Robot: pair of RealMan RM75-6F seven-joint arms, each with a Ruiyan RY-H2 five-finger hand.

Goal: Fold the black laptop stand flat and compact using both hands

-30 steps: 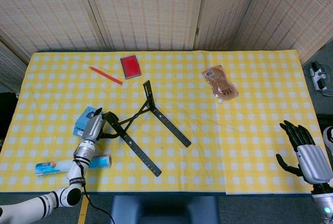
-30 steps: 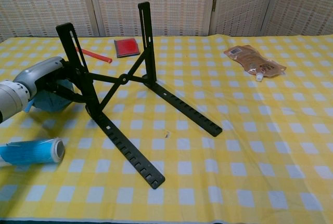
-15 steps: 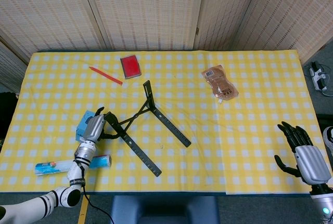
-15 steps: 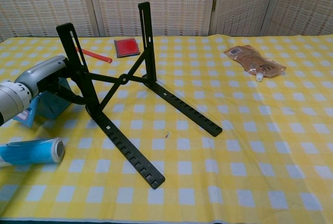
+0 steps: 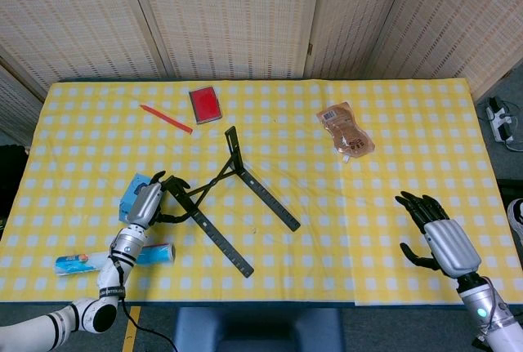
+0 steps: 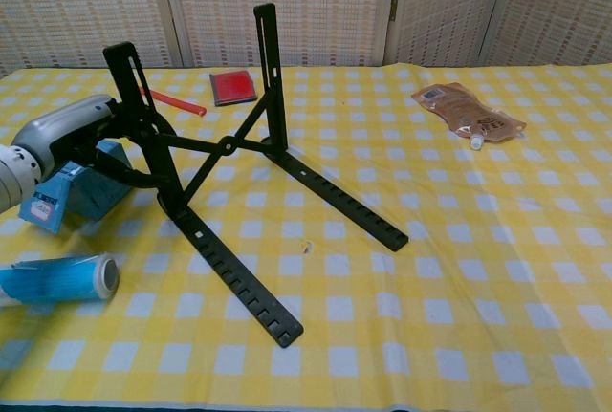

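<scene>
Black metal laptop stand sits unfolded near the middle of the table, uprights raised, long slotted rails flat on the yellow-and-white checked cloth. Left robot hand grips its left upright, fingers wrapped round it. Right robot hand hovers well apart at the right edge, fingers spread, holding nothing. Woven cream screen panels close off the room behind.
</scene>
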